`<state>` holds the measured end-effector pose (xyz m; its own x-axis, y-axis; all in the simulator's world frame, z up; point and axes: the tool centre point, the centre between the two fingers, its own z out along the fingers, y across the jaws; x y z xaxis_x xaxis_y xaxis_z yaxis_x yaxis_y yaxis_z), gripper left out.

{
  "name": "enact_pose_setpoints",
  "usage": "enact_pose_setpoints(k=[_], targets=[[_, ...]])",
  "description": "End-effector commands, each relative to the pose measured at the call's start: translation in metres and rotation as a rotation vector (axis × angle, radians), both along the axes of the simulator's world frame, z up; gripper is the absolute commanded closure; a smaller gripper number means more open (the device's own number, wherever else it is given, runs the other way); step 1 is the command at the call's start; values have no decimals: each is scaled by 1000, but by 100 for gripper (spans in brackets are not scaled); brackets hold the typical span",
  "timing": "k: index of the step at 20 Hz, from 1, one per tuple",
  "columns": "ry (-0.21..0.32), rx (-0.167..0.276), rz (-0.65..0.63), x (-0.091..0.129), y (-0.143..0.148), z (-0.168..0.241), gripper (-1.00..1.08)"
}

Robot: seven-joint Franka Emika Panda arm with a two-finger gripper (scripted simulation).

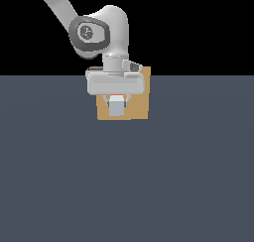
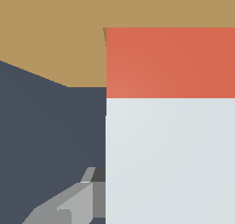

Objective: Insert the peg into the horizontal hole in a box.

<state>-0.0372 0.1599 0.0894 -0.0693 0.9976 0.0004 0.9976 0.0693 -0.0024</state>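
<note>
The tan box (image 1: 136,109) stands on the dark floor, mostly behind my hand. My gripper (image 1: 117,101) is shut on the peg (image 1: 116,106), held level in front of the box's face; I see the peg's white end facing the camera and a sliver of red-orange above it. In the wrist view the peg (image 2: 170,159) fills much of the picture, white near me and red-orange (image 2: 170,62) at the far end, which meets the tan box (image 2: 55,35). One grey finger (image 2: 69,207) shows beside the peg. The hole is hidden by the peg and hand.
The dark grey floor (image 1: 127,186) stretches around the box in the exterior view. The arm's white links (image 1: 99,32) rise above the box to the exterior view's left.
</note>
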Motion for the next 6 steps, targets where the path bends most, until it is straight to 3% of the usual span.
enact_pose_setpoints(k=[1, 6], targets=[[-6, 1, -2, 1, 13, 3, 108], [-7, 1, -2, 1, 24, 3, 108]])
